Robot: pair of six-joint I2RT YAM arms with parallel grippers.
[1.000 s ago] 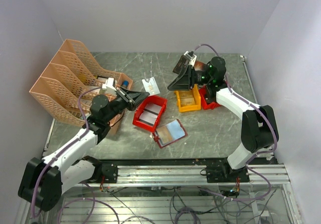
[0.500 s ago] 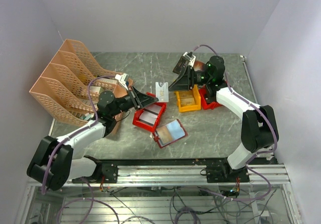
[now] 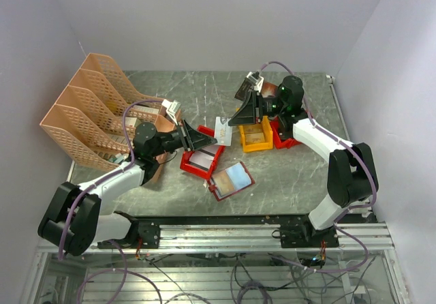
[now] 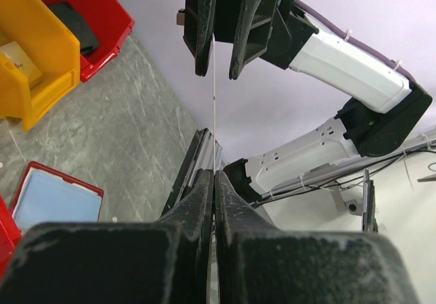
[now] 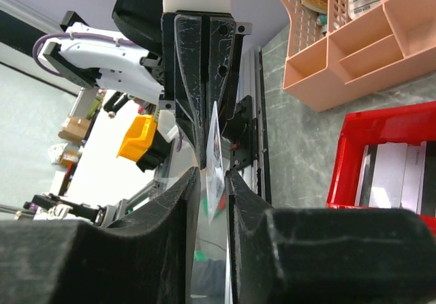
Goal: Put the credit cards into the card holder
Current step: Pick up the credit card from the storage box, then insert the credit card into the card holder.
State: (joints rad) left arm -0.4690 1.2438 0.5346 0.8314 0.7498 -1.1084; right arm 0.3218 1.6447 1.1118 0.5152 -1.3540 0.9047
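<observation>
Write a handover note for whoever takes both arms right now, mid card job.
Left gripper: shut on one whitish plastic card, held in the air between the arms.
Right gripper: jaws open, one finger on each side of that card's other end, not yet clamped.
Dark-red folding card holder: lies open on the grey-green table, untouched.
More whitish cards lie in the red plastic bin.
Done: one card is up at the hand-off; none visibly in the holder.
Left: right closes, left releases, the card goes into a pocket; then the other cards.
</observation>
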